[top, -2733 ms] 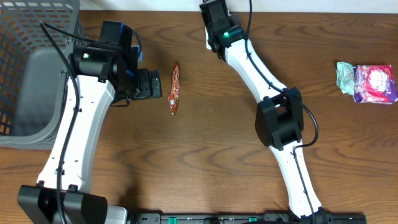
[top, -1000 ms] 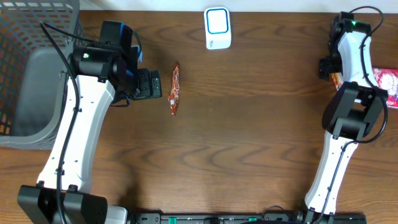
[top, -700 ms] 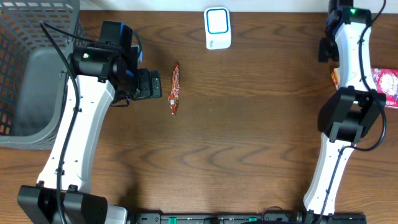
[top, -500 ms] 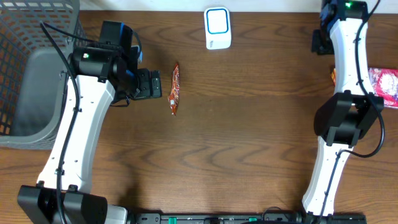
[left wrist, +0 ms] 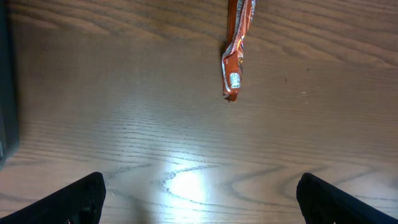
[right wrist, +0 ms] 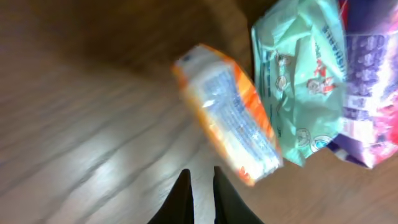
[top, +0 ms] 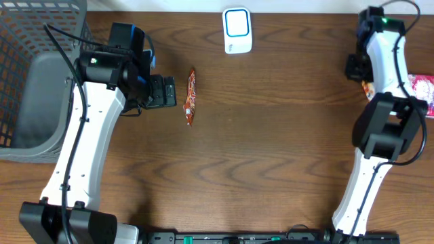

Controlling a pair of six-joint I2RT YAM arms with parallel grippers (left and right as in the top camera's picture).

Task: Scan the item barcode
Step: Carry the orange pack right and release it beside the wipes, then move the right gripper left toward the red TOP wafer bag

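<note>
A white barcode scanner (top: 237, 30) with a blue-rimmed window sits at the table's far edge. In the right wrist view, my right gripper (right wrist: 200, 186) hovers over bare wood just short of an orange-and-white packet (right wrist: 230, 118). Its jaws stand almost together with nothing between them. A teal packet (right wrist: 305, 81) and a purple one (right wrist: 367, 93) lie right behind the orange packet. From overhead, that gripper (top: 355, 70) is at the far right beside the orange packet (top: 366, 87). My left gripper (left wrist: 202, 208) is open over bare wood, with a slim red-orange snack packet (left wrist: 236, 56) ahead of it.
A grey wire basket (top: 27, 74) stands at the left edge of the table, behind my left arm. The slim snack packet (top: 190, 96) lies just right of the left gripper (top: 168, 91). The pink-purple packet (top: 420, 91) reaches the table's right edge.
My right arm has swung from the table's middle to the far right, uncovering the scanner, and its jaws are still almost shut. The left arm has not moved.
</note>
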